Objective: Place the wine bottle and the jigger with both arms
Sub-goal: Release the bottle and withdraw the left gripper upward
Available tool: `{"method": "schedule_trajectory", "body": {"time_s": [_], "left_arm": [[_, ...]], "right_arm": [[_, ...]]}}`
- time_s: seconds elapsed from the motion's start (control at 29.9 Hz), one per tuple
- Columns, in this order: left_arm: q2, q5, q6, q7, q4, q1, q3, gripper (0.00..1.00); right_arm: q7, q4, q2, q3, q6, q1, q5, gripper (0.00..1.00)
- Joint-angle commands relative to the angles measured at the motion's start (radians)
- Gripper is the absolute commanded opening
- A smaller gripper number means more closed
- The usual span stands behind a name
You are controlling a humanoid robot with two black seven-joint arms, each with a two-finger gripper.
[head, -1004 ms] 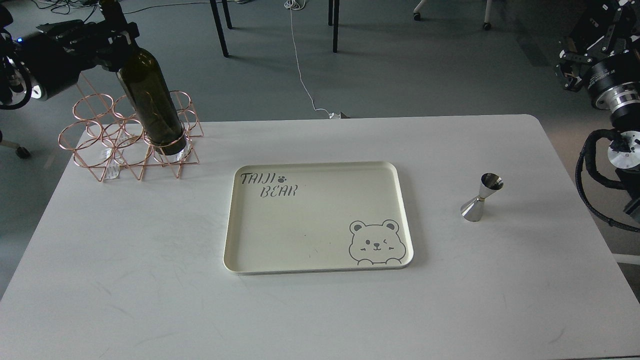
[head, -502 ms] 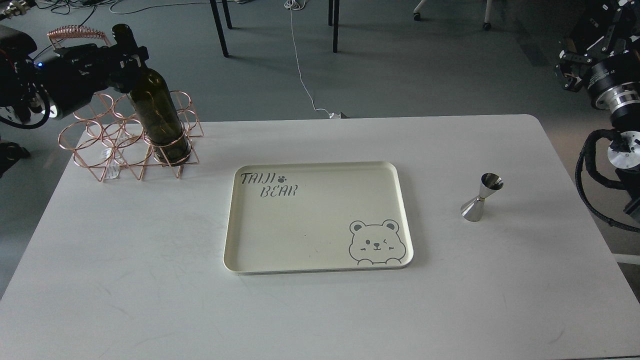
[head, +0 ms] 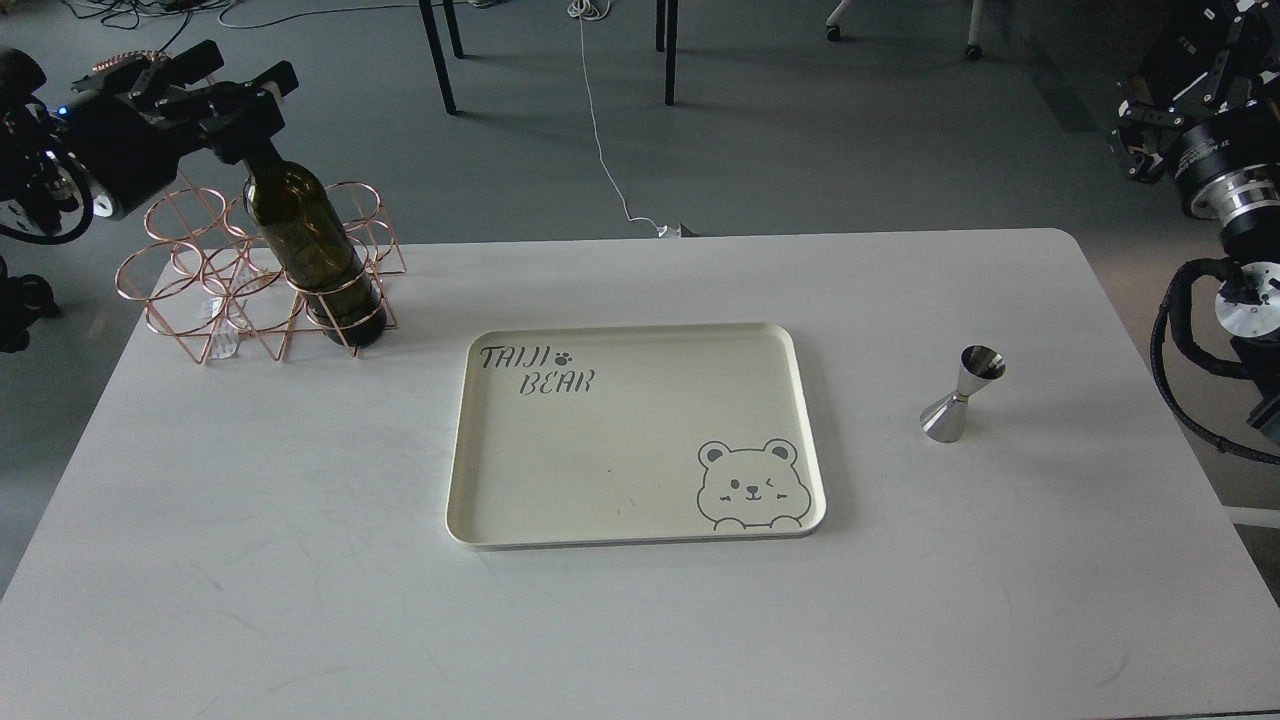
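Grey floor with chair legs and a trailing white cable fills the far side of the room, and in front of it sits the white counter [head: 300, 560] I am working over. At its far left corner stands a copper wire rack [head: 215, 275], and the wine bottle [head: 310, 250] stands in the rack's front right ring, leaning slightly, its base down at counter level. My left gripper [head: 235, 95] sits at the top of the bottle's neck with its jaws spread apart; they look released from the glass rather than clamped on it, though the neck tip is hidden behind them, so I cannot rule out a light touch.

In the middle of the counter lies a cream tray [head: 640, 535] printed with "TAIJI BEAR" and a cartoon bear; nothing rests on it. The jigger [head: 962, 394] stands upright on the bare counter, well to the right of the tray, with nothing touching it.

My right arm [head: 1215, 200] shows along the right edge; its gripper is in the top right corner of the view, its jaws open and empty.

My reading is that the bottle half of the job is essentially done, seated in the rack. The jigger half has not started: the right arm has yet to reach, grasp and place it, probably on the tray.
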Motion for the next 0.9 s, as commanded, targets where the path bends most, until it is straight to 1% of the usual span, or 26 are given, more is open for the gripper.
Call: {"method": "schedule_trajectory", "body": {"time_s": [0.0,0.13,0.27,0.33,0.5,0.6,0.7,0.8,0.87], "left_arm": [[0.036,-0.222,-0.003,0.0,-0.004,-0.039,-0.02,0.98],[0.062,-0.473,-0.013,0.005,0.007,-0.104,-0.02,0.98],[0.087,-0.792,-0.018,0.003,0.026,-0.106,-0.031,0.98],[0.088,-0.914,-0.041,0.003,0.049,-0.106,-0.032,0.98],[0.082,-1.214,-0.199,0.011,0.16,-0.095,-0.034,0.98],[0.068,-1.342,-0.266,0.008,0.248,-0.08,-0.028,0.98],[0.022,-1.454,-0.34,0.009,0.315,-0.044,-0.032,0.98],[-0.024,-1.564,-0.467,0.011,0.377,0.0,-0.032,0.97],[-0.054,-1.607,-0.527,0.011,0.417,0.029,-0.034,0.97]], "right_arm": [[0.0,0.0,-0.001,0.0,0.0,0.001,0.0,0.96],[0.0,-0.001,-0.001,0.001,-0.008,0.001,0.0,0.97],[0.0,-0.001,-0.001,0.003,-0.011,0.0,0.0,0.98],[0.0,-0.001,0.0,0.004,-0.015,0.0,0.0,0.98],[0.0,-0.005,-0.001,0.076,-0.015,-0.006,0.002,0.99],[0.0,-0.024,-0.001,0.109,-0.012,-0.011,0.002,0.99],[0.0,-0.031,0.002,0.121,-0.011,-0.031,0.008,0.99],[0.0,-0.029,0.008,0.136,0.002,-0.055,0.034,0.99],[0.0,-0.028,0.009,0.138,0.005,-0.068,0.07,0.99]]}}
